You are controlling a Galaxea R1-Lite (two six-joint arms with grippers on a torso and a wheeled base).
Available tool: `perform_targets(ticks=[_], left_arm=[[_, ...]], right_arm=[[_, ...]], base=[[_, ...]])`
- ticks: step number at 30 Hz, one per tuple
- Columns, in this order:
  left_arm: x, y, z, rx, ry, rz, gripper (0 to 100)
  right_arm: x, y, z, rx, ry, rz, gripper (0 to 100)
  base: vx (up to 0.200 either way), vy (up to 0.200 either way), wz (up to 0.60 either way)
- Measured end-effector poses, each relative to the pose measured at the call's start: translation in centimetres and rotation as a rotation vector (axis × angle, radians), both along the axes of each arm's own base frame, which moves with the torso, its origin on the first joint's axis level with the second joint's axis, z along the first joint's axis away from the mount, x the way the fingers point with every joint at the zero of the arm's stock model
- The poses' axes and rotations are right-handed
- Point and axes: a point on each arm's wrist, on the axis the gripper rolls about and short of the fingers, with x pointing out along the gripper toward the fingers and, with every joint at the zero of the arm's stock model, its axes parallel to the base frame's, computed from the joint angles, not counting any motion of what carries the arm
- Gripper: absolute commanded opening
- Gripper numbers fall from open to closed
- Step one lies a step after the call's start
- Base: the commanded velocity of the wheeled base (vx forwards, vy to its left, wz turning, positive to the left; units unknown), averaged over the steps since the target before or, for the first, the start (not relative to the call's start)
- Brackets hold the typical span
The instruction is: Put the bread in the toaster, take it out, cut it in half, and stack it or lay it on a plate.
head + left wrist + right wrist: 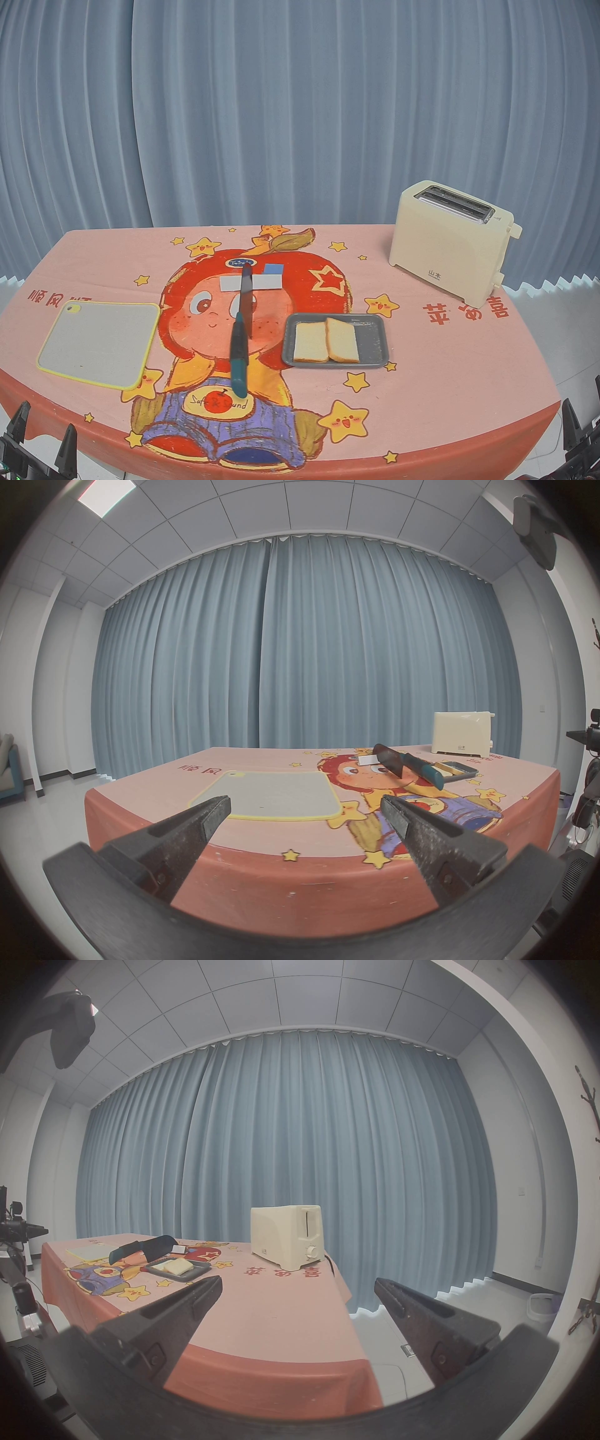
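A round-fronted worktop (450, 375) covered in a pink cartoon cloth stands before a blue-grey curtain (300, 106). Near the middle, a shallow grey tray (375, 337) holds the bread (326, 340): two pale slices side by side and touching, the right one slightly tilted against its neighbour. Just to the left of the tray lies a knife (240, 340), its teal handle toward the near edge and its dark blade pointing away, the far end of the blade crossing a white strip (265, 282) with a small blue square (274, 269) beside it. Well to the left sits a grey cutting board (97, 342) with a yellow rim, flat on the cloth. At the far right corner a cream toaster (451, 240) stands upright, its two slots facing up, well apart from the tray. The left hand (305, 806) hangs off the near edge on the left side, close to the cutting board's corner of the worktop, its two dark fingers (181, 839) spread wide. The right hand (297, 1286) hangs off the near edge on the right side, facing the toaster, its fingers (437, 1325) likewise spread wide.
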Motion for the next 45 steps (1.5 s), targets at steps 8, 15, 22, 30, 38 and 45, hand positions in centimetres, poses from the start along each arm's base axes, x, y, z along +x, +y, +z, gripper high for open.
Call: perform_targets(ticks=[8,15,22,30,38,45], left_arm=[[0.00,0.00,0.00,0.000,0.000,0.000,100],[0.00,0.00,0.00,0.000,0.000,0.000,100],[0.00,0.00,0.01,0.000,-0.001,0.000,100],[0.00,0.00,0.01,0.000,-0.001,0.001,100],[0.00,-0.01,0.01,-0.001,-0.001,-0.001,100],[0.00,-0.01,0.01,-0.001,-0.001,-0.001,100]], right_arm=[[0.00,0.00,0.00,0.000,0.000,0.000,100],[0.00,0.00,0.02,0.000,-0.001,0.000,100],[0.00,0.00,0.02,0.000,-0.001,0.001,100],[0.00,0.00,0.01,0.000,0.000,-0.001,100],[0.00,0.00,0.01,0.000,0.000,0.000,100],[0.00,0.00,0.01,0.000,0.000,0.000,100]], base=[[0.000,0.200,0.00],[0.000,0.200,0.00],[0.000,0.057,0.00],[0.000,0.000,0.00],[0.000,0.000,0.00],[0.000,0.000,0.00]])
